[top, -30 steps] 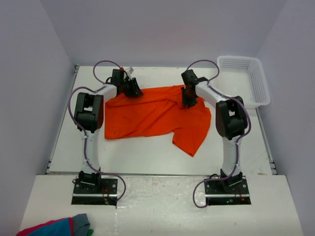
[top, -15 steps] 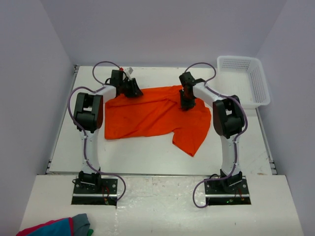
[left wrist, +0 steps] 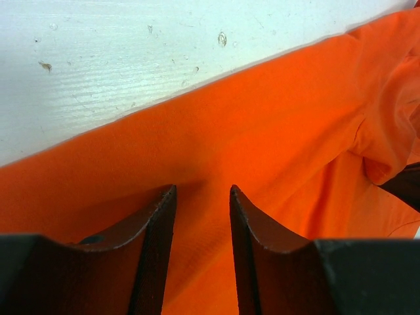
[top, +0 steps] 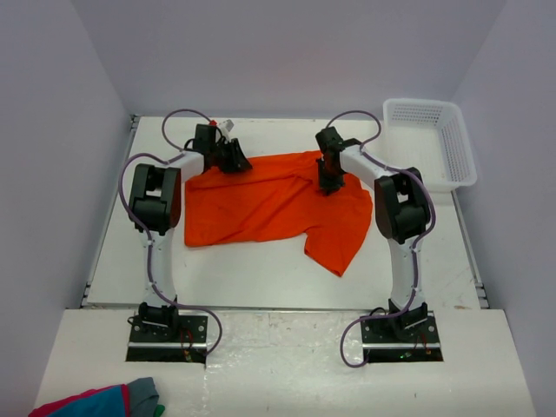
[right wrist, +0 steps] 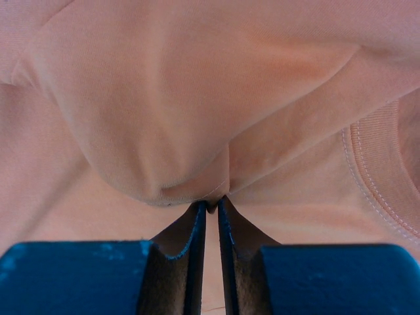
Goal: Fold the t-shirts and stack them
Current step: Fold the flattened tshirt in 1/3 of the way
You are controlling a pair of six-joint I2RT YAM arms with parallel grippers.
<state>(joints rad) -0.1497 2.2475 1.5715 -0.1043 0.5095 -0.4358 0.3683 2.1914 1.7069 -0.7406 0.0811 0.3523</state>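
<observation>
Top external view: a bright orange t-shirt (top: pixel 269 204) of thin, soft cloth lies spread and rumpled across the middle of a white tabletop (top: pixel 261 278), one lobe drooping toward the near right. Both arms reach over its far edge. The left pincer (top: pixel 234 161) sits at the shirt's far left corner. The right pincer (top: pixel 328 184) points down into the cloth near the far right.

Left wrist view: the left pincer's (left wrist: pixel 202 190) two dark, curved fingers (left wrist: pixel 157 223) stand apart over smooth orange fabric that runs flat between them, just inside the shirt's straight hem; whether the tips press the cloth is hard to judge.

Right wrist view: the right pincer (right wrist: pixel 210 205) is nearly closed, nipping a small fold of the shirt, which puckers into a soft pouch above the tips. A ribbed, stitched collar (right wrist: pixel 374 170) curves at the right.

A white plastic lattice basket (top: pixel 460 148) stands at the far right. A red, blue and grey cloth bundle (top: pixel 95 404) lies at the near left.
</observation>
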